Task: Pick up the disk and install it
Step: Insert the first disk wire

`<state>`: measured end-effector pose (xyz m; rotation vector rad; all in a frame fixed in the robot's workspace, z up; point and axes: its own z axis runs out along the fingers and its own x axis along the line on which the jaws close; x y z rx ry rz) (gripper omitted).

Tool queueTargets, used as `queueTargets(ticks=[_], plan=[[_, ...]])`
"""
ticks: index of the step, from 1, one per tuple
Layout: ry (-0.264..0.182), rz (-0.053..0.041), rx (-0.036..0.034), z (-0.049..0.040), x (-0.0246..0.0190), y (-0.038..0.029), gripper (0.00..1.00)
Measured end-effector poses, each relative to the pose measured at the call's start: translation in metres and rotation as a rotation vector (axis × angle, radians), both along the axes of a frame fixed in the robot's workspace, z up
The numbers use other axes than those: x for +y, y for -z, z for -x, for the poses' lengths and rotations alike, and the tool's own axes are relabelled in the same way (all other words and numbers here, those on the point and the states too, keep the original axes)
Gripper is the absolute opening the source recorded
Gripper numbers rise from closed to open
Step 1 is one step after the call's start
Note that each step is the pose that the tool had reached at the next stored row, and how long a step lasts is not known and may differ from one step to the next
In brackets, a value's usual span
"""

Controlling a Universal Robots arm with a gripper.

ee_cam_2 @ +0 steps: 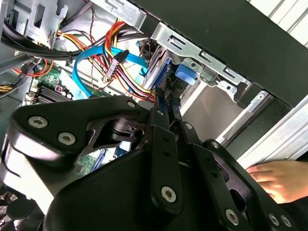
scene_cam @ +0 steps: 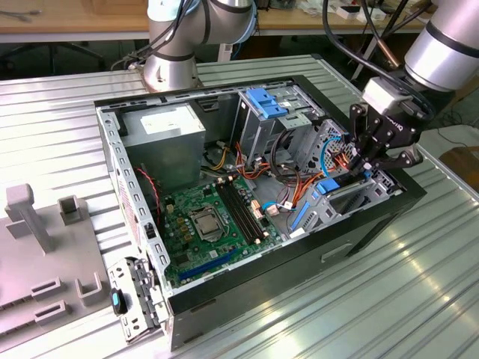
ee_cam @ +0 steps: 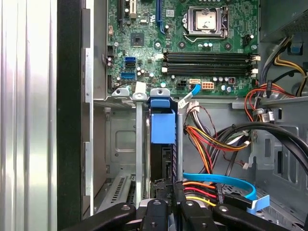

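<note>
The disk (ee_cam: 161,126), a dark drive with bright blue carrier rails, stands on edge in a slot of the metal drive cage (ee_cam: 120,144) at the front of the open computer case (scene_cam: 247,277). In the exterior view the disk (scene_cam: 328,188) sits at the case's right end. My gripper (scene_cam: 359,166) is directly over it. In both wrist views the black fingers (ee_cam: 159,208) are closed narrowly on the disk's near edge (ee_cam_2: 163,77). The gripper's linkage hides the lower part of the drive.
Orange, yellow and red cables (ee_cam: 211,139) and a blue flat cable (ee_cam: 221,180) crowd the space beside the cage. The motherboard (scene_cam: 209,224), a grey power-supply box (scene_cam: 165,142) and a blue bracket (scene_cam: 266,101) fill the case. A person's hand (ee_cam_2: 276,178) rests outside the case wall.
</note>
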<state>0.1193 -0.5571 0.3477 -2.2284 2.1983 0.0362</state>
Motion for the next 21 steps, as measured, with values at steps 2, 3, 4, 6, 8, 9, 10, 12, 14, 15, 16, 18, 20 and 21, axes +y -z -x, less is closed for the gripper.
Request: queueTargets(ticks=[2, 3, 4, 6, 8, 9, 10, 12, 14, 15, 16, 18, 20, 21], plan=[[0.0, 0.0001, 0.0, -0.0011, 0.0006, -0.0001, 0.16], [0.0, 0.0002, 0.0, -0.0015, 0.0012, -0.0001, 0.16], [0.0, 0.0001, 0.0001, -0.0019, 0.0017, -0.0001, 0.16], [0.0, -0.0001, 0.0, -0.0019, 0.0023, 0.0001, 0.16], [0.001, 0.0, 0.0, -0.002, 0.0023, 0.0003, 0.16], [0.004, 0.0001, 0.0, -0.002, 0.0024, 0.0003, 0.16], [0.008, 0.0002, 0.0, -0.002, 0.0024, 0.0004, 0.16], [0.016, 0.0003, 0.0, -0.002, 0.0024, 0.0006, 0.16], [0.016, 0.0002, 0.0, -0.002, 0.0024, 0.0009, 0.16], [0.016, 0.0002, 0.0, -0.002, 0.0024, 0.001, 0.16], [0.016, 0.0, 0.0, -0.002, 0.0024, 0.0011, 0.16], [0.017, -0.0011, 0.0, -0.002, 0.0024, 0.0014, 0.16], [0.017, -0.0046, 0.0, -0.002, 0.0024, 0.0015, 0.16], [0.017, -0.0056, 0.0001, -0.002, 0.0024, 0.0015, 0.16]])
